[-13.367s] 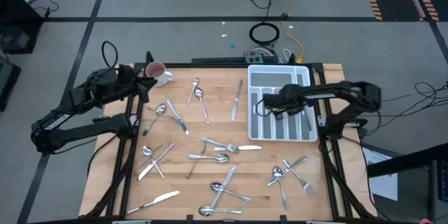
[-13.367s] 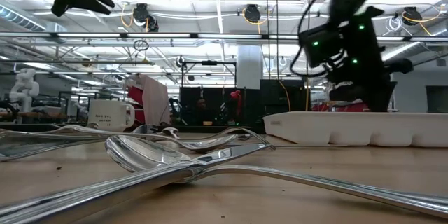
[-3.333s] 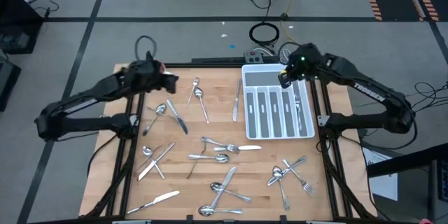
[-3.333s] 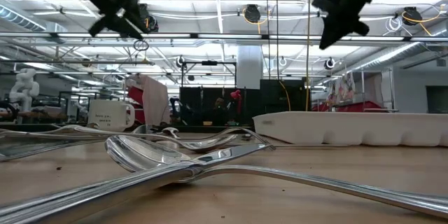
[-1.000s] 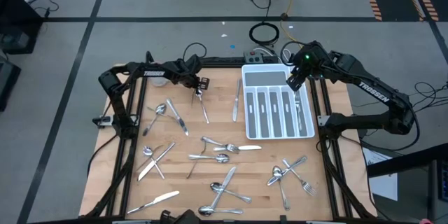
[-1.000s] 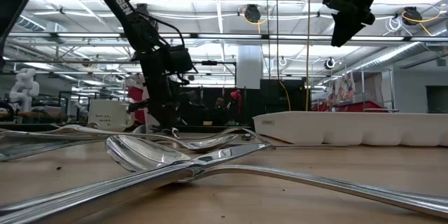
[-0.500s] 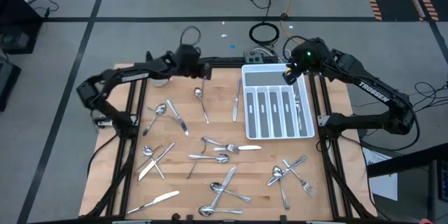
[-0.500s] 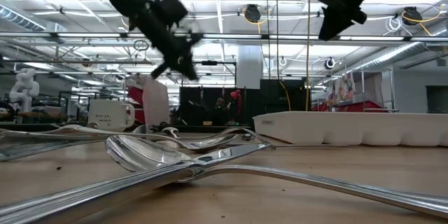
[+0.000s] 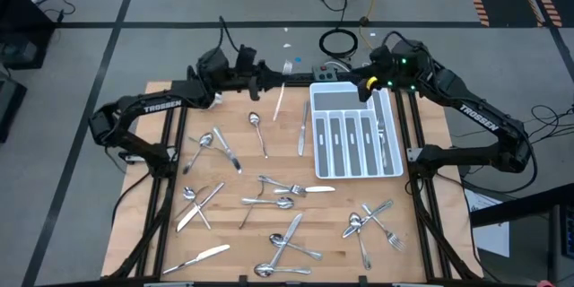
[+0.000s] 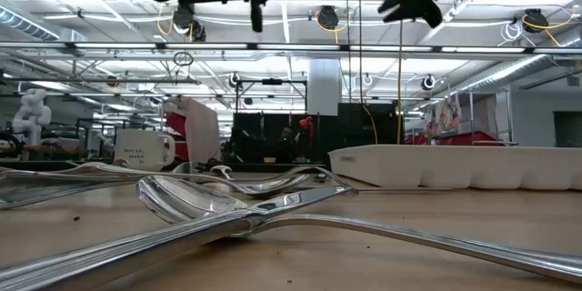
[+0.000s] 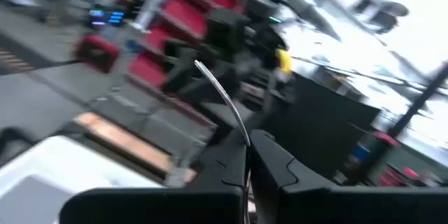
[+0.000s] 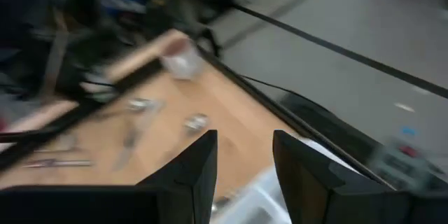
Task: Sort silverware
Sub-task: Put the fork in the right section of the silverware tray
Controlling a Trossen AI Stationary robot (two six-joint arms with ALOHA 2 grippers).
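My left gripper (image 9: 269, 79) hangs level above the table's far edge, left of the white tray (image 9: 316, 134). It is shut on a slim silver piece (image 9: 280, 90); whether that is a fork or a spoon I cannot tell. My right gripper (image 9: 366, 85) hovers over the tray's far end, open with nothing between its fingers (image 12: 192, 175). Much silverware lies flat on the wooden table: a spoon (image 9: 258, 130), a knife (image 9: 302, 130) and a pile (image 9: 287, 240) near the front. Several pieces lie in the tray's right slot (image 9: 386, 139). My left gripper pinches the silver piece between its two fingertips (image 11: 246, 155). The fingers lie about level and point toward the table's right. One thin curved end (image 11: 217, 91) sticks out past the fingertips. The piece is lifted clear of the table.
A white mug (image 10: 145, 148) stands at the far left corner. A cluster of forks and spoons (image 9: 372, 220) lies at the front right. In the low view a spoon (image 10: 200, 202) lies close in front. Cables (image 9: 339, 43) lie on the floor beyond the table.
My left gripper has risen from the table near the far edge with the silver piece shut in it. It has tipped from pointing down to about level and swung toward the tray. The piece is now lifted clear. My right gripper has risen and tipped far upward above the tray.
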